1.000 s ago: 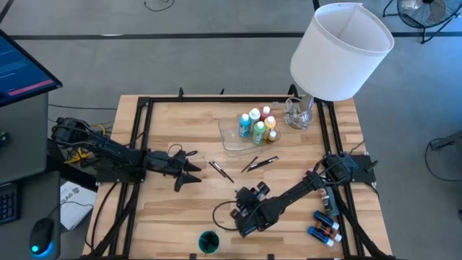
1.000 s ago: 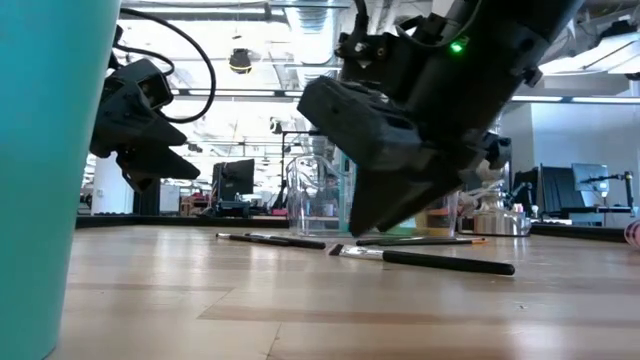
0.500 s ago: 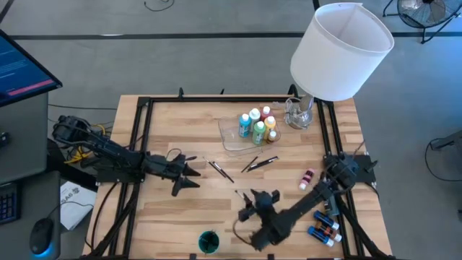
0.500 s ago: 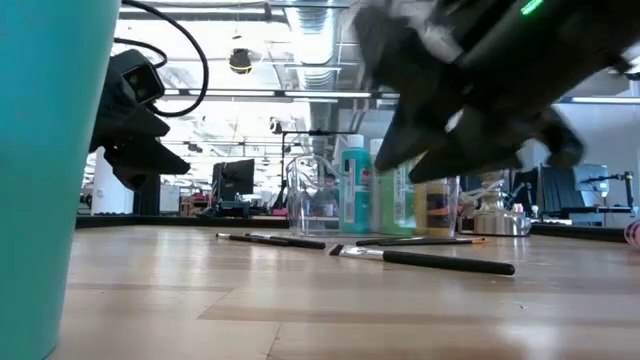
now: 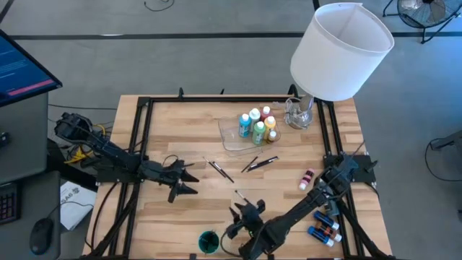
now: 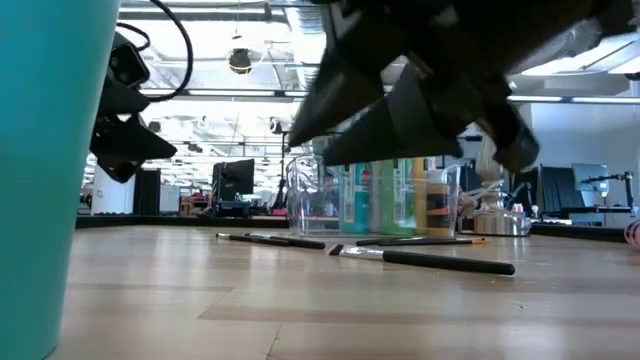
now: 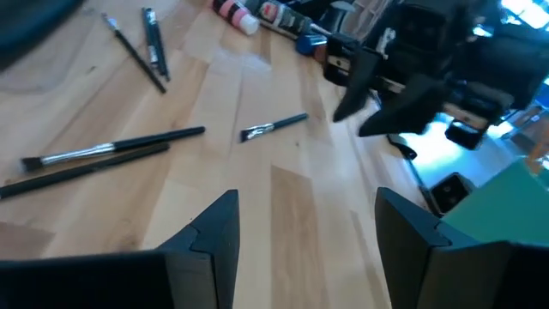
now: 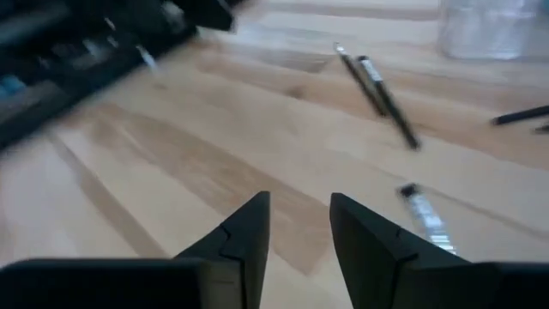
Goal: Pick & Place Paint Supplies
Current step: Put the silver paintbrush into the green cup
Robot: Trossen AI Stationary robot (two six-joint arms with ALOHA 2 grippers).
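Six paint bottles (image 5: 258,123) stand on the clear tray (image 5: 229,135); brushes (image 5: 258,162) still lie on my desk (image 5: 166,217); right claw (image 5: 244,214) hovers near one, fingers apart, empty; left claw (image 5: 186,178) spread, idle.

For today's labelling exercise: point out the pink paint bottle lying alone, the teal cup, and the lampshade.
pink paint bottle (image 5: 308,177), high view, middle of its body
teal cup (image 5: 208,241), high view, its rim
lampshade (image 5: 339,52), high view, its white side
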